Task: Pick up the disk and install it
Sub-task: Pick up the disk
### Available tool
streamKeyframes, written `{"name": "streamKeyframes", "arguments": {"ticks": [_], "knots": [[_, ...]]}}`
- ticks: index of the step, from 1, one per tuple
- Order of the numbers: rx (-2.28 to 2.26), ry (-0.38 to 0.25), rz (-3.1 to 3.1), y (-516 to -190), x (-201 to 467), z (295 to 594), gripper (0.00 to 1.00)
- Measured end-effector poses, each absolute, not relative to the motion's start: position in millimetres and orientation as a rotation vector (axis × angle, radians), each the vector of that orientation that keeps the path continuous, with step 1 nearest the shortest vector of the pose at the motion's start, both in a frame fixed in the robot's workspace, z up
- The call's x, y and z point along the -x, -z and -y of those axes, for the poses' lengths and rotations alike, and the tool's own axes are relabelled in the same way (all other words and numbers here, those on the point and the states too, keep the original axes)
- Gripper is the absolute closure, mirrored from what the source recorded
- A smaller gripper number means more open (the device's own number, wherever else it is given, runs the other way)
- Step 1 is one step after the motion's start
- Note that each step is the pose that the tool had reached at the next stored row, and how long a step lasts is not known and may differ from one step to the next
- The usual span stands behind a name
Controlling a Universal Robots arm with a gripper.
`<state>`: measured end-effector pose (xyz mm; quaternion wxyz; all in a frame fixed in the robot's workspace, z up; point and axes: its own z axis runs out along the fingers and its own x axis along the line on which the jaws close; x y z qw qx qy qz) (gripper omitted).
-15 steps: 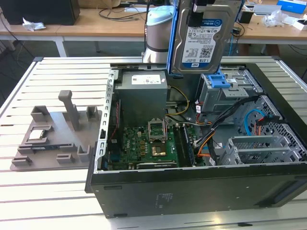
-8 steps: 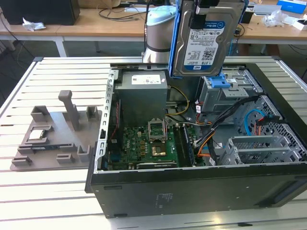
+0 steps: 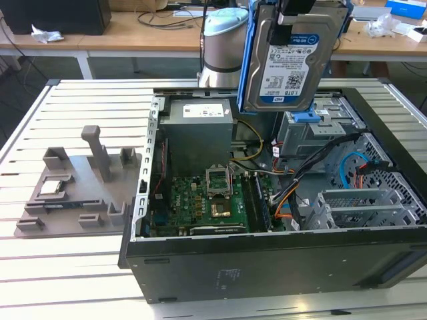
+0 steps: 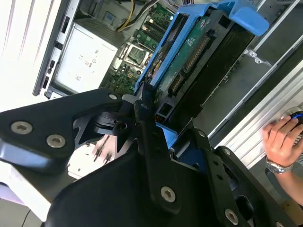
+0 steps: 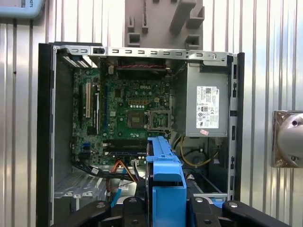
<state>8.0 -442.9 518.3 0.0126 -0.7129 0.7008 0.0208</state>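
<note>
Holding the flat silver-grey metal disk (image 3: 288, 63), framed in its blue plastic bracket, the black gripper (image 4: 168, 124) is clamped on the bracket's edge. Pick-up judged done: the disk hangs upright, label outward, above the open black computer case (image 3: 267, 270), over the grey metal drive cage (image 3: 313, 137). Not yet seated; installation remains.

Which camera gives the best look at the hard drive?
The exterior view: the hard drive hangs upright above the open computer case, its labelled face toward the camera. The second wrist view sees its green circuit-board side in the blue bracket; the first wrist view sees it edge-on.
</note>
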Motion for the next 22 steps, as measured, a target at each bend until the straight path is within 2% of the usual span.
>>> {"name": "streamKeyframes", "arguments": {"ticks": [7,22], "knots": [[2.222,-0.065,-2.184,-518,-10,450,0.64],[2.222,-0.065,-2.184,-517,-11,497,0.64]]}}
